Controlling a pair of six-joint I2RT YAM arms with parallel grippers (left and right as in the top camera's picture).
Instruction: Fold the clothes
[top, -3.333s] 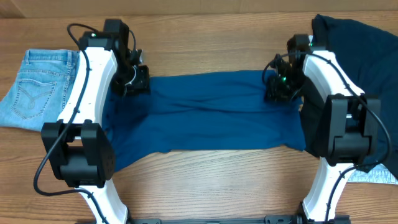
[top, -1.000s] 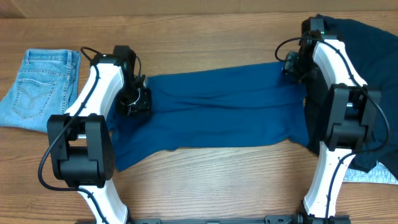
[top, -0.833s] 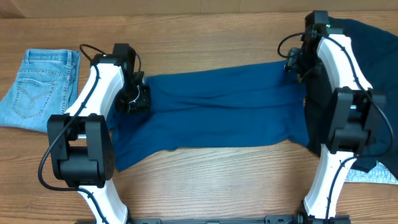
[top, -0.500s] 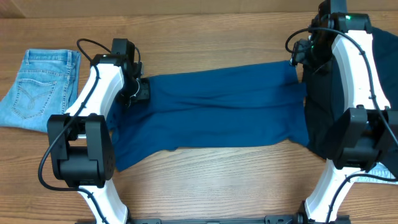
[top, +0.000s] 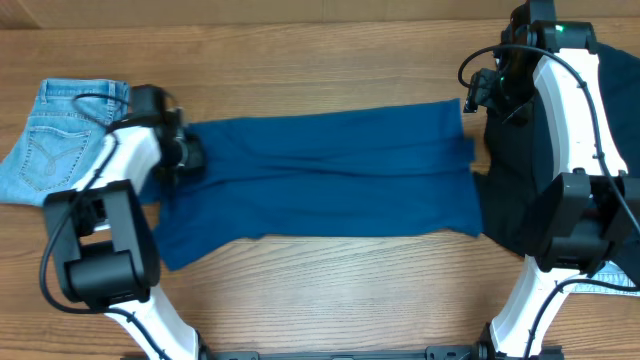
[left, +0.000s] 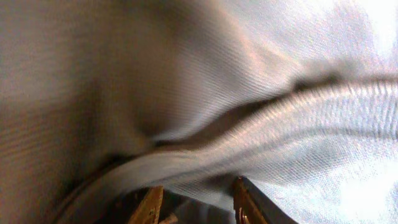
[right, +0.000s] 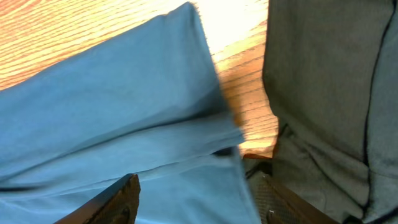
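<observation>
Wood table (top: 330, 290) under all. Dark navy garment (top: 618, 110) heaped far right; mid-blue jersey top (top: 320, 170) stretched flat across centre; denim jeans (top: 50, 140) far left. Risk I judge: left gripper (top: 186, 158), partly closed with top's left end bunched between jaws, could drag top onto jeans if I pull too far. Right gripper (right: 198, 190) partly open, empty, over top's right corner, beside navy garment

readable text: none that I can make out in any view.
mid-blue top (top: 330, 170): plain cloth, no print or tag I can read.
jeans (top: 50, 140): pocket stitching only, no legible label.
navy garment (top: 622, 90): plain, nothing legible.
</observation>
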